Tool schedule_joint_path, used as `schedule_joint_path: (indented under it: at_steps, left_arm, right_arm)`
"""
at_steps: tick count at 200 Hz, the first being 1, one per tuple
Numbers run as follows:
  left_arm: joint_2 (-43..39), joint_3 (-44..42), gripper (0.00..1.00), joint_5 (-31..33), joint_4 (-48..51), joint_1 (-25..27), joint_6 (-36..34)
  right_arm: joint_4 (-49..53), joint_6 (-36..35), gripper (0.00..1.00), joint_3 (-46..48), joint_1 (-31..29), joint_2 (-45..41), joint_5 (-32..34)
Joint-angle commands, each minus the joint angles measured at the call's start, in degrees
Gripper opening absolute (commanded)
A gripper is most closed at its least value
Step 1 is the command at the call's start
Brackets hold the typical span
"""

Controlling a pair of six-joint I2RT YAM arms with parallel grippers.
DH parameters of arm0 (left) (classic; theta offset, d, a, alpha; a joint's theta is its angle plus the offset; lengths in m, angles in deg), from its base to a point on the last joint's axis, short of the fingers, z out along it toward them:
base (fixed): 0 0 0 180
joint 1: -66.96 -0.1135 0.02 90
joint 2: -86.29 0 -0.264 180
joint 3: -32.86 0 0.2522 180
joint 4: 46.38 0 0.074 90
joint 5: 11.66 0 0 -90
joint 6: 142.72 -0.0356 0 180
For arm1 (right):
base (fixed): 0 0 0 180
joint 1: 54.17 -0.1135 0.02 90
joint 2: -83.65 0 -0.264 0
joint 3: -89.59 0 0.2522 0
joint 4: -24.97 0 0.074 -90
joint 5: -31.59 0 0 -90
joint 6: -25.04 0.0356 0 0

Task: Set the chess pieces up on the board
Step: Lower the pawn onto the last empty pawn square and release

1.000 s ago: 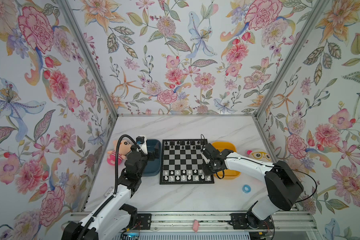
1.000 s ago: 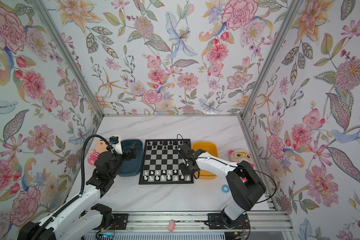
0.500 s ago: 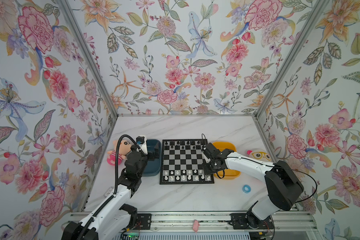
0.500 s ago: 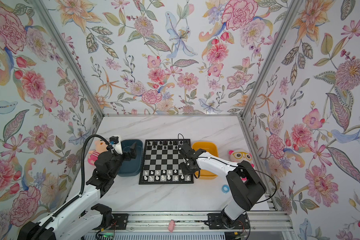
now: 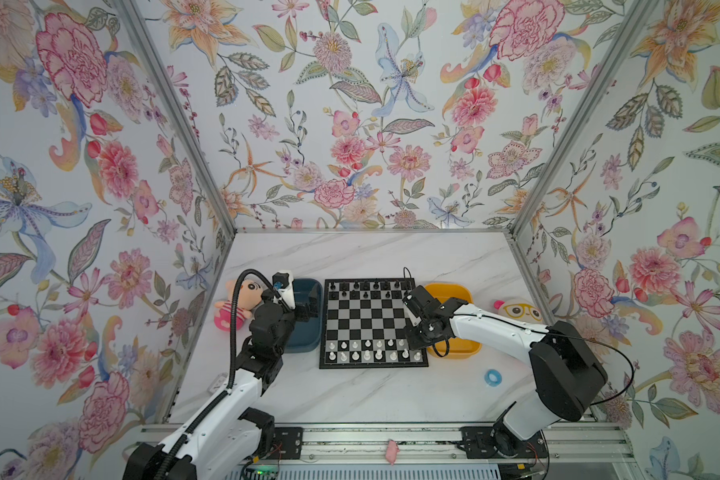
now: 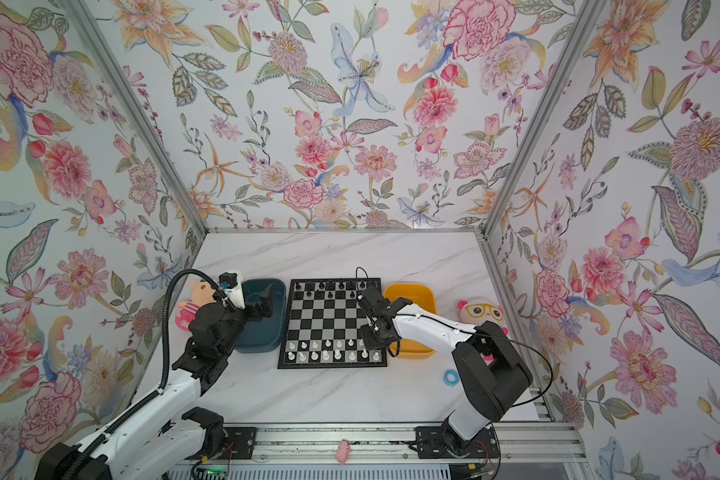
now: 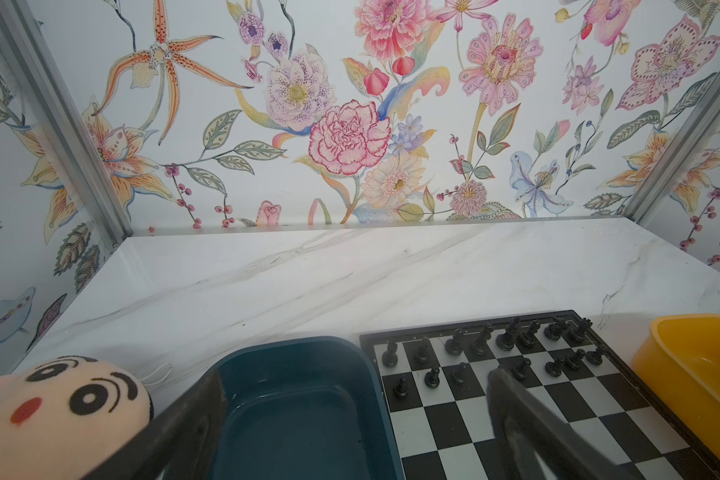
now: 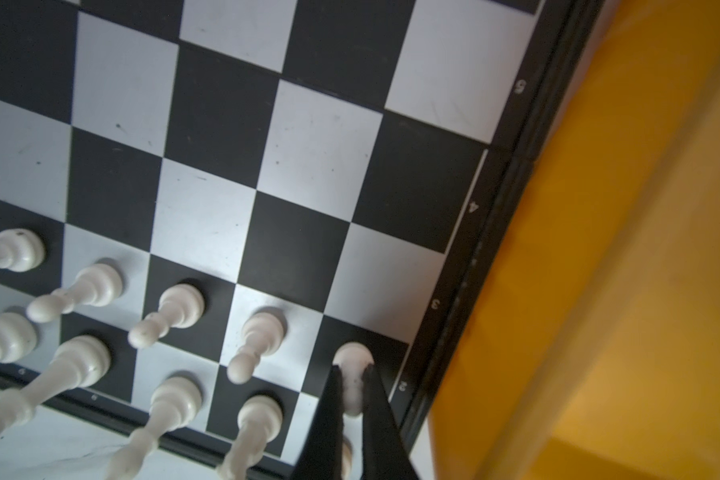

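On the black border of the board (image 5: pixel 371 316), along the edge just beside the yellow tray (image 5: pixel 460 293), small numerals read 2, 3, 4 and 5 (legible only in the right wrist view). The right gripper (image 8: pixel 352 370) is clamped on a white pawn (image 8: pixel 350 353) at the dark edge square by the 2. The pawn is one of the chess pieces (image 5: pixel 366 350) lining the two near rows. The left gripper (image 7: pixel 352 374) hangs with its jaws spread wide over the dark teal tray (image 7: pixel 292 349). The board's middle rows lie bare, as does the marble table (image 5: pixel 350 395) in front.

The right gripper (image 8: pixel 352 369) pinches a white pawn (image 8: pixel 350 354) between its jaws on a black edge square of the board (image 8: pixel 316 158), other chess pieces (image 8: pixel 262 332) alongside, yellow tray (image 8: pixel 620 249) beyond.
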Motion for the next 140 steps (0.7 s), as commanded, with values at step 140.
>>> schedule_joint_path:
  at_steps: [140]
  left_arm:
    - [-0.9,-0.3,0.99,0.6,0.8,-0.4,-0.7]
  right_arm:
    - [-0.1,0.2,0.18,0.5,-0.5,2.2,0.2]
